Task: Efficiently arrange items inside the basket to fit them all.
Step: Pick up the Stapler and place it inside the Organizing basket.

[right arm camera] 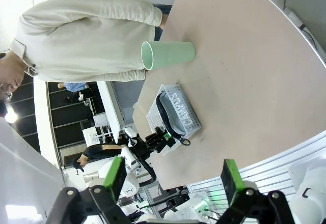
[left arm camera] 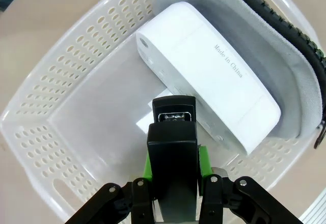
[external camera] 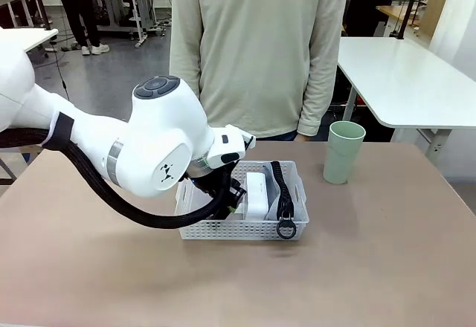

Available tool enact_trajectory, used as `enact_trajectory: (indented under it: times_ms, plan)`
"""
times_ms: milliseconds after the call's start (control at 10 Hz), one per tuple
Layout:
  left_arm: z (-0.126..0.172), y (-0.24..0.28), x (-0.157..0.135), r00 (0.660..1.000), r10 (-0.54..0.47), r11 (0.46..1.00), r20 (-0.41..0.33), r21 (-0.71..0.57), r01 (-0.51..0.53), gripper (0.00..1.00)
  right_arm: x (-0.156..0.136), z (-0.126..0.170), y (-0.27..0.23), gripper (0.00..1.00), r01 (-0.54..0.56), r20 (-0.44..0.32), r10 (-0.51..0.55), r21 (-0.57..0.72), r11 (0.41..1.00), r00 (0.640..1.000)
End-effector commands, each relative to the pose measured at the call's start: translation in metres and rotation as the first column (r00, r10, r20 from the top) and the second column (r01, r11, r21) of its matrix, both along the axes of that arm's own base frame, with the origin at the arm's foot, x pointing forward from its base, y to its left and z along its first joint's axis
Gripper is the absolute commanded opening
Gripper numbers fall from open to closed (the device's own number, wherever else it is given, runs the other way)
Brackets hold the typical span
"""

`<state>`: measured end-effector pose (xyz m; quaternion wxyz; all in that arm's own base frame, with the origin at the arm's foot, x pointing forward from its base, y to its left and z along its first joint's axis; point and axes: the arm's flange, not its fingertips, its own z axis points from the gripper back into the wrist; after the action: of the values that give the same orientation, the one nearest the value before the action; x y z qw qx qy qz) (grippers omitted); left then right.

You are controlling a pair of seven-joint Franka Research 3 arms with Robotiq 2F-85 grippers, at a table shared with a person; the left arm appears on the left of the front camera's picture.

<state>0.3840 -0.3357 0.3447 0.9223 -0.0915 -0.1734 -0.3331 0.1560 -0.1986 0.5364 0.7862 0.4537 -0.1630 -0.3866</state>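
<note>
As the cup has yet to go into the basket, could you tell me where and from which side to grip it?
Probably grip the pale green cup across its wall below the rim, from the robot's right with the open right gripper: it stands upright, apart from the basket.

On the table (external camera: pixel 372 267), basket (external camera: pixel 239 230) lying under the left gripper (left arm camera: pixel 175 166), stapler (left arm camera: pixel 172 147) sitting in its grip inside the basket, small box (left arm camera: pixel 204 91) lying just beside the gripper, pouch (left arm camera: pixel 267 56) standing beyond the box along the basket wall, cup (external camera: pixel 343 152) standing well apart, outside the basket.
</note>
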Motion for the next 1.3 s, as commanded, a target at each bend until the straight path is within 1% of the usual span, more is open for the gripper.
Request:
enact_trajectory:
  times_ms: [0,200,400,500,600,700,900,1200]
  plan:
    - [-0.002,0.006,0.000,1.000,-0.019,1.000,0.016,0.001,0.019,0.37,-0.002,-0.002,0.001,1.00,-0.011,0.018,0.011,-0.001,1.000,1.000]
    - [-0.002,0.008,0.003,1.000,-0.007,1.000,0.022,0.018,0.006,0.37,-0.002,-0.002,0.001,1.00,-0.011,0.018,0.011,-0.001,1.000,1.000]
    - [-0.004,0.009,0.003,1.000,-0.006,1.000,0.011,0.028,0.006,0.37,-0.002,-0.002,0.001,1.00,-0.011,0.018,0.011,-0.001,1.000,1.000]
    - [-0.006,0.010,0.005,1.000,-0.002,0.999,-0.006,0.034,0.003,0.65,-0.002,-0.002,0.001,1.00,-0.011,0.018,0.011,-0.001,1.000,1.000]
    - [-0.006,0.012,0.006,1.000,-0.004,0.999,-0.001,0.037,0.004,0.93,-0.002,-0.002,0.001,1.00,-0.011,0.018,0.011,-0.001,1.000,1.000]
    - [-0.005,0.012,0.007,1.000,-0.001,0.999,0.003,0.038,0.001,1.00,-0.002,-0.002,0.001,1.00,-0.011,0.018,0.011,-0.001,1.000,1.000]
    - [-0.001,0.013,0.009,1.000,-0.004,1.000,0.017,0.030,0.003,1.00,-0.002,-0.002,0.001,1.00,-0.011,0.018,0.011,-0.001,1.000,1.000]
    - [0.016,0.019,0.009,0.999,0.004,1.000,0.036,0.002,-0.004,1.00,-0.002,-0.002,0.001,1.00,-0.011,0.018,0.011,-0.001,1.000,1.000]
